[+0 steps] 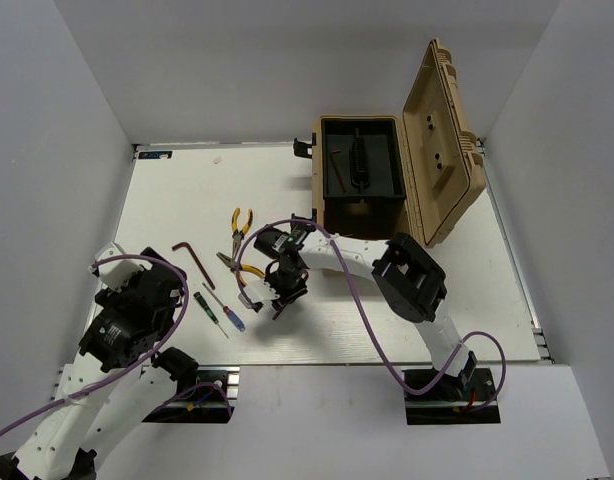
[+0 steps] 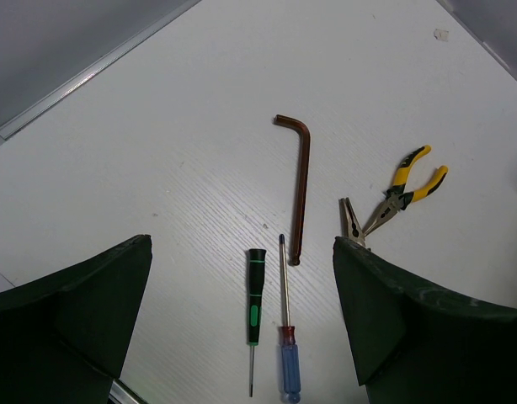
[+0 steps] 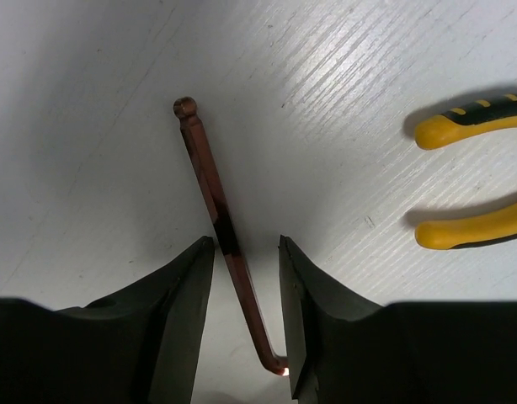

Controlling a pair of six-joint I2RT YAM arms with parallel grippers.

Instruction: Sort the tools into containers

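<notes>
My right gripper (image 1: 277, 295) (image 3: 246, 244) is low over the table. Its jaws stand a little apart on either side of a reddish-brown L-shaped hex key (image 3: 210, 181), whose short bend touches the right finger (image 3: 296, 320). Yellow-handled pliers (image 3: 469, 227) (image 1: 245, 267) lie just to its left. My left gripper (image 2: 242, 244) (image 1: 175, 292) is open and empty above a green-handled screwdriver (image 2: 254, 303), a blue-handled screwdriver with a red collar (image 2: 289, 362) and a second hex key (image 2: 302, 189) (image 1: 193, 259). A second pair of yellow pliers (image 2: 407, 187) (image 1: 238, 224) lies farther back.
A tan toolbox (image 1: 359, 210) stands open at the back with its lid (image 1: 442, 140) tilted up to the right. Its black tray holds another reddish hex key (image 1: 335, 160). White walls enclose the table on three sides.
</notes>
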